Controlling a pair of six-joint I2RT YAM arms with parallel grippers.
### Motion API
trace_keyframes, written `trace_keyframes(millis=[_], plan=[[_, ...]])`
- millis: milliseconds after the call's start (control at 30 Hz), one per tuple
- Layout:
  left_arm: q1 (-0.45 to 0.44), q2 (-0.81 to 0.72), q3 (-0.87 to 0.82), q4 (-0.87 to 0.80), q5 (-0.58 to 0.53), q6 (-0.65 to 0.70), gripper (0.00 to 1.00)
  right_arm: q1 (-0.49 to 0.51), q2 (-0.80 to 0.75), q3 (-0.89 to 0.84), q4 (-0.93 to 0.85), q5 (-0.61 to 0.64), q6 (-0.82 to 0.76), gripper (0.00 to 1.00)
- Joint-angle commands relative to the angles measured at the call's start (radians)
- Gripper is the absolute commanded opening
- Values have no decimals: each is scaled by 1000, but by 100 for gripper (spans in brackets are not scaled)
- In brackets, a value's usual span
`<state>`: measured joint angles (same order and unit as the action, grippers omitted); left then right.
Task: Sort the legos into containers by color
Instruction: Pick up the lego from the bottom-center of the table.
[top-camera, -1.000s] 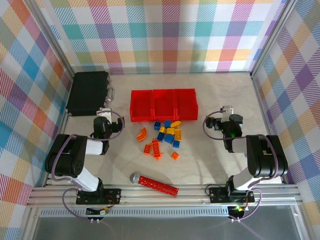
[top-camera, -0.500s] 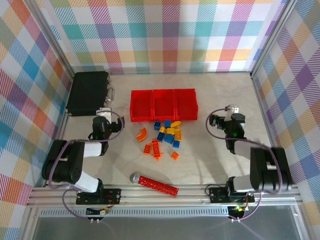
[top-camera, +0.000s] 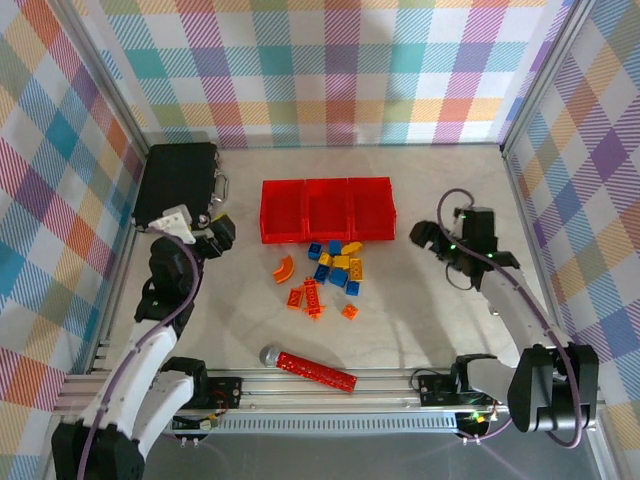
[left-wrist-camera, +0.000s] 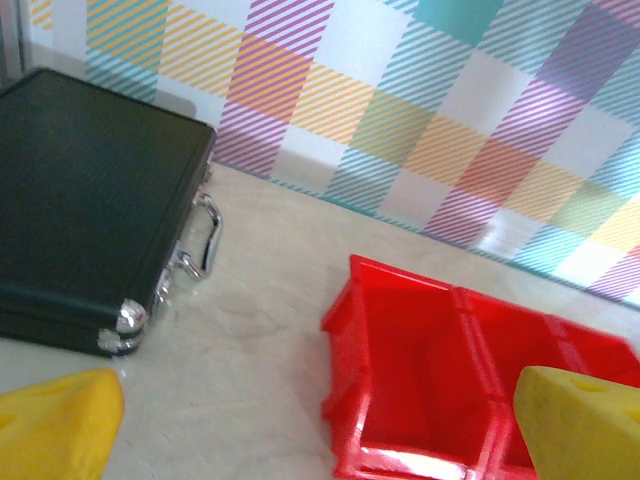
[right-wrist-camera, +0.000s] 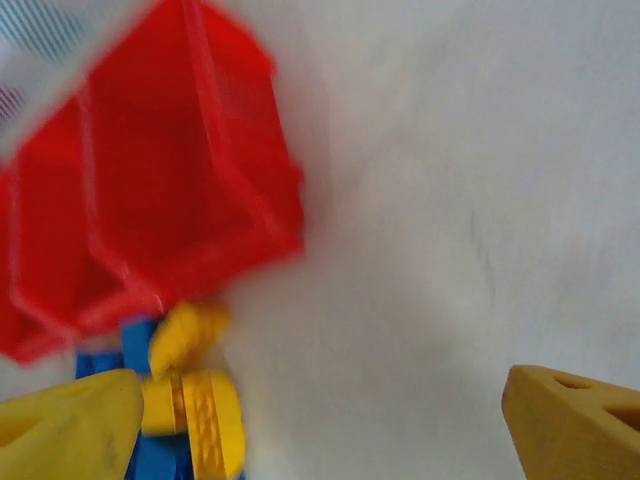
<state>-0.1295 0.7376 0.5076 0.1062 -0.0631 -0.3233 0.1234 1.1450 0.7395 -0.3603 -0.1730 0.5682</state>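
The legos (top-camera: 336, 264) lie in a loose cluster just in front of the containers (top-camera: 325, 210), three joined red bins. Blue and yellow bricks sit close to the bins, and orange ones (top-camera: 306, 296) lie nearer, one of them curved (top-camera: 285, 268). My left gripper (top-camera: 218, 234) hangs open left of the bins, with the leftmost container (left-wrist-camera: 400, 380) ahead of it. Right of the pile, my right gripper (top-camera: 428, 238) stands open. In its blurred wrist view, yellow legos (right-wrist-camera: 195, 400) and the containers (right-wrist-camera: 160, 200) sit to the left, with bare table between the fingertips (right-wrist-camera: 575, 420).
A black hard case (top-camera: 178, 186) with a handle lies at the back left, close to my left gripper, and its metal handle (left-wrist-camera: 195, 240) faces the bins. A long red studded bar with a grey ball end (top-camera: 308, 368) lies near the front edge. Checked walls enclose the table.
Both arms have lifted out of their folded posture and swung their elbows back towards the near edge. The left gripper has shifted up towards the case. The right gripper has swung towards the pile.
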Motion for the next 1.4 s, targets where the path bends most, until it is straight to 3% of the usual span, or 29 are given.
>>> trace_keyframes(millis=[0, 200, 300, 400, 567, 700, 867, 1133, 1367], plan=[[-9, -55, 28, -234, 53, -136, 100, 205, -3, 88, -317, 77, 118, 93], [-41, -65, 123, -471, 122, -161, 100, 510, 42, 106, -366, 204, 293, 89], [-52, -94, 158, -550, 116, -156, 100, 620, 113, 118, -304, 205, 174, 89], [-52, -126, 188, -609, 113, -143, 100, 707, 177, 145, -264, 178, -47, 90], [-52, -171, 229, -689, 111, -112, 100, 776, 281, 234, -350, 178, -297, 89], [-51, -211, 229, -727, 90, -110, 99, 817, 372, 300, -409, 218, -391, 90], [-51, -278, 212, -770, 27, -128, 100, 869, 477, 356, -434, 259, -424, 89], [-52, -513, 169, -751, -30, -177, 99, 897, 571, 393, -448, 310, -422, 85], [-52, -548, 172, -758, -34, -164, 99, 898, 589, 393, -447, 330, -421, 83]])
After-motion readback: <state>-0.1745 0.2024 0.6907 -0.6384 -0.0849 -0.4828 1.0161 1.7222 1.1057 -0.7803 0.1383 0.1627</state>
